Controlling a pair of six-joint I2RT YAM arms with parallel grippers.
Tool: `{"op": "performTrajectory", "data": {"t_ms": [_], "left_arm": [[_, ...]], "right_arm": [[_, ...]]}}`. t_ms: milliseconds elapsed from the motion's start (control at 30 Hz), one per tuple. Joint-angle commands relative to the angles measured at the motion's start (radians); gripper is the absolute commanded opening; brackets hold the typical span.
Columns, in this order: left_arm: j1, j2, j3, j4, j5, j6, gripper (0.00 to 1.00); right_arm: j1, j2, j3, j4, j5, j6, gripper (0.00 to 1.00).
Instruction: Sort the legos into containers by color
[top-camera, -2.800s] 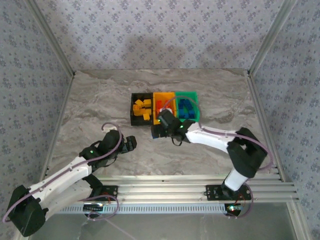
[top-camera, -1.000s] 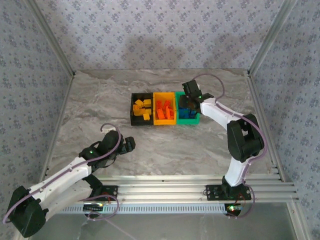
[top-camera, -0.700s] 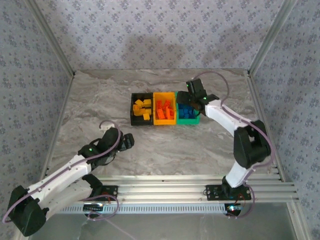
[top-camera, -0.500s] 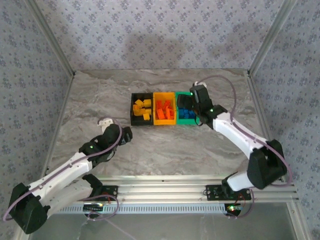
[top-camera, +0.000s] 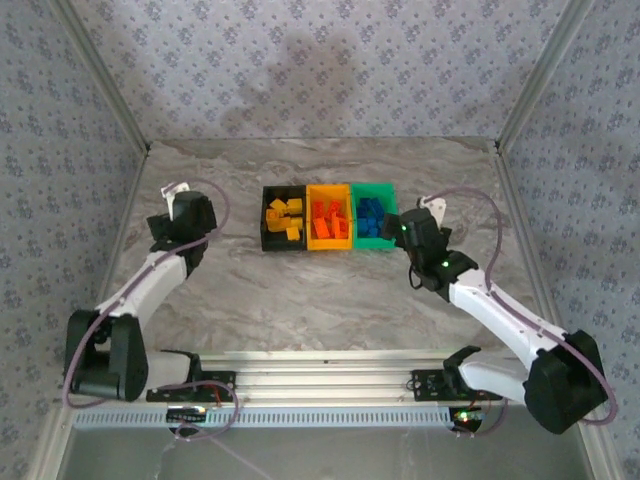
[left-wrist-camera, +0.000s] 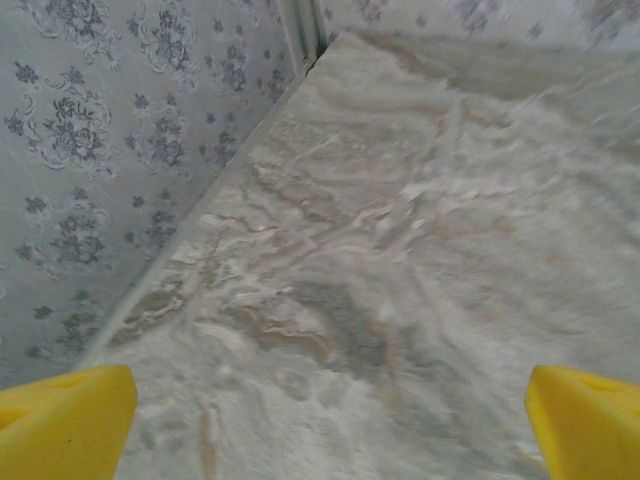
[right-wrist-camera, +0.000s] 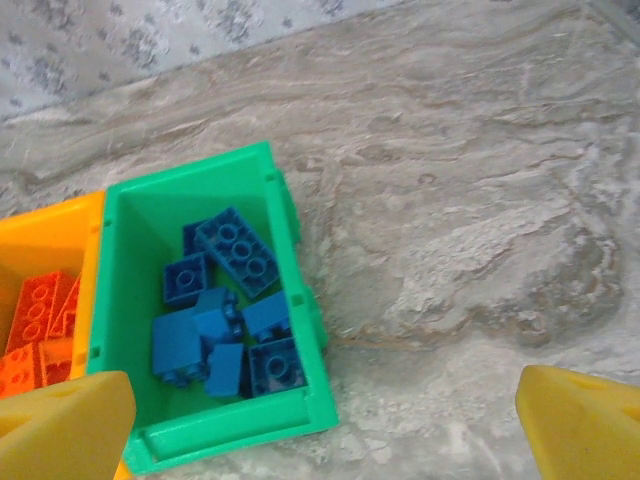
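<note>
Containers (top-camera: 329, 244), three joined in a row, contents sorted by colour.
In the row, the black bin (top-camera: 280, 243) holds yellow-orange legos (top-camera: 284, 216), the yellow-orange bin (right-wrist-camera: 55, 212) in the middle holds red-orange legos (right-wrist-camera: 35, 335), and the green bin (right-wrist-camera: 170, 205) at the right end holds blue legos (right-wrist-camera: 225, 320) in a loose heap. The row stands toward the far middle of the marbled worktop (top-camera: 300, 300). The left pincer (left-wrist-camera: 325, 425) hangs over bare worktop near the patterned wall (left-wrist-camera: 100, 150), well apart from the bins, released and empty. The right pincer (right-wrist-camera: 320, 420) hangs just right of the green bin, likewise released, with nothing between its fingers.
</note>
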Motion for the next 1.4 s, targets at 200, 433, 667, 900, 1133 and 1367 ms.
{"op": "performTrajectory", "data": {"t_ms": [200, 433, 667, 900, 1133, 1367], "left_arm": [[0.034, 0.112, -0.202, 0.451, 0.219, 0.229, 1.00], [0.045, 0.189, -0.273, 0.647, 0.279, 0.213, 1.00], [0.166, 0.250, -0.394, 0.905, 0.587, 0.177, 1.00], [0.156, 0.234, -0.360, 0.828, 0.446, 0.137, 1.00], [0.154, 0.228, -0.365, 0.830, 0.401, 0.121, 1.00], [0.154, 0.228, -0.365, 0.829, 0.402, 0.120, 1.00]], "right_arm": [[-0.120, -0.181, -0.148, 0.129, -0.033, -0.075, 1.00], [-0.189, -0.252, -0.236, 0.257, -0.123, -0.239, 1.00], [-0.330, -0.233, -0.311, 0.432, -0.130, -0.414, 1.00], [-0.463, 0.050, -0.360, 0.707, -0.277, -0.539, 1.00], [-0.504, 0.270, -0.369, 0.898, -0.360, -0.552, 1.00], [-0.505, 0.429, -0.356, 1.004, -0.348, -0.539, 1.00]]}}
